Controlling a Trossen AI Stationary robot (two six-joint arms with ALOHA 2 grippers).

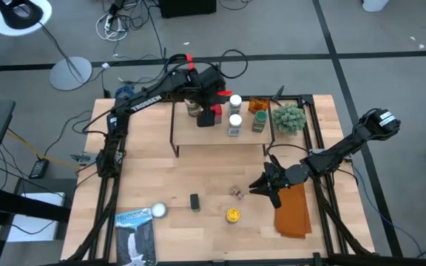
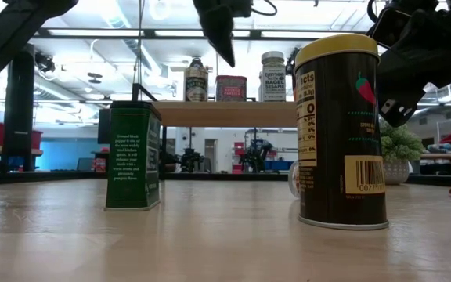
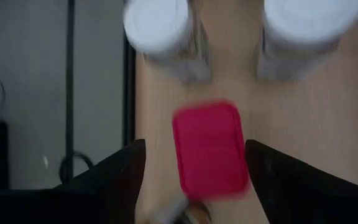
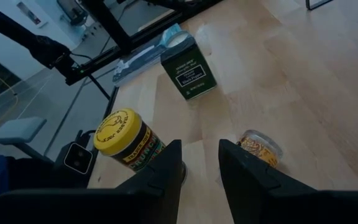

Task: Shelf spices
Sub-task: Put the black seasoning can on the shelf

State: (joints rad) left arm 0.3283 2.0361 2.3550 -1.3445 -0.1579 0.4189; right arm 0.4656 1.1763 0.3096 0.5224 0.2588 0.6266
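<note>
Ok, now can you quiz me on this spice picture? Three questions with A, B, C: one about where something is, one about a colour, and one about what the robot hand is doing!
1. Where is the red tin?
A. on the floor
B. on the shelf
C. under the shelf

2. What colour is the lid of the dark jar on the table?
A. blue
B. pink
C. yellow

3. How is the left gripper?
A. open
B. shut on a white jar
C. shut on the tin

Answers: B, the tin stands on the shelf board among other jars. C, the lid shows yellow from above. A, its fingers spread either side of the tin.
</note>
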